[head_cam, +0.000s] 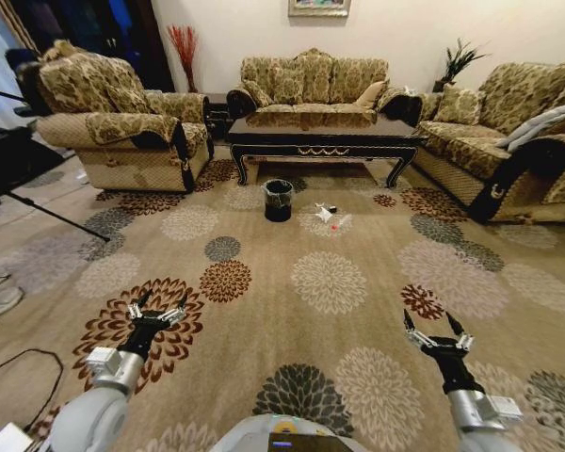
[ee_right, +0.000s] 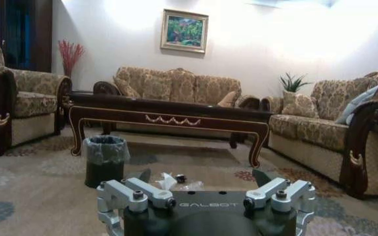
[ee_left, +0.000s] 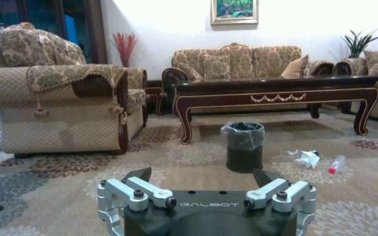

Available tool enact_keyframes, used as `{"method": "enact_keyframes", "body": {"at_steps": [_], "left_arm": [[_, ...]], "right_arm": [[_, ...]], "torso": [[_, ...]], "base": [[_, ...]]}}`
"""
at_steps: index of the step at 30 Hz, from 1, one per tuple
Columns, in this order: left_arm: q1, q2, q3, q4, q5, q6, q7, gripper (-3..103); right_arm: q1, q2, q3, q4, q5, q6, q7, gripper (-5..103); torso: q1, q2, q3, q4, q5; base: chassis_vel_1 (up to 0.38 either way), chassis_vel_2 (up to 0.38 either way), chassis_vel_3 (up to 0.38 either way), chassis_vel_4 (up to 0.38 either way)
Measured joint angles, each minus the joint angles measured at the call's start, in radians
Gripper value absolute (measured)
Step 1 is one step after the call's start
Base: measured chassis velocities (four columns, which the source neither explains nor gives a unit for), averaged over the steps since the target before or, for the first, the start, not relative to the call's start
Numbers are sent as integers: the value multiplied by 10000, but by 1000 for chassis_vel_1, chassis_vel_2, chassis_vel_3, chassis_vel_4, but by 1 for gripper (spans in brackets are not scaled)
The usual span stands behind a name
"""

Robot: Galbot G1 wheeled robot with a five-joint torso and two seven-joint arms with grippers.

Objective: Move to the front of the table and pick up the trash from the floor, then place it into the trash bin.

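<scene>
The dark wooden table (head_cam: 325,137) with a gold ornament stands far ahead between the sofas, also seen as the table (ee_left: 274,93) and the table (ee_right: 169,115). In front of it on the carpet sits the black trash bin (head_cam: 278,200), lined with a clear bag, also the bin (ee_left: 244,146) and the bin (ee_right: 105,160). Beside the bin lies the trash (head_cam: 328,217): crumpled white paper (ee_left: 306,158), a clear piece with a red end (ee_left: 335,163) and a small dark cap (ee_right: 180,178). My left gripper (head_cam: 157,309) and right gripper (head_cam: 436,333) hang open and empty, low over the carpet, well short of the trash.
An armchair (head_cam: 122,118) stands at the left, a sofa (head_cam: 313,85) behind the table and another sofa (head_cam: 513,132) at the right. A tripod leg (head_cam: 47,215) and cables (head_cam: 19,367) lie at the left. Patterned carpet stretches between me and the bin.
</scene>
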Motion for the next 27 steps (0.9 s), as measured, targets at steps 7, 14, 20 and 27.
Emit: {"method": "enact_keyframes", "body": {"at_steps": [7,14,20,27], "left_arm": [[40,-38,0,-1,66,-38,-17,100],[69,-75,9,51,108,-99,-36,100],[94,-89,15,48,137,-124,-36,100],[76,-112,24,31,156,-128,-78,100]], "right_arm": [[0,2,8,-6,6,0,6,100],[-27,4,4,46,18,-7,4,100],[-82,5,23,73,28,-7,-24,100],[-98,20,56,85,12,-6,6,100]], "torso": [[-63,-244,-179,0,0],[-136,-499,-361,0,0],[-208,-779,-571,0,0],[-264,-1047,-783,0,0]], "base": [[0,0,0,0],[0,0,0,0],[0,0,0,0],[0,0,0,0]]}}
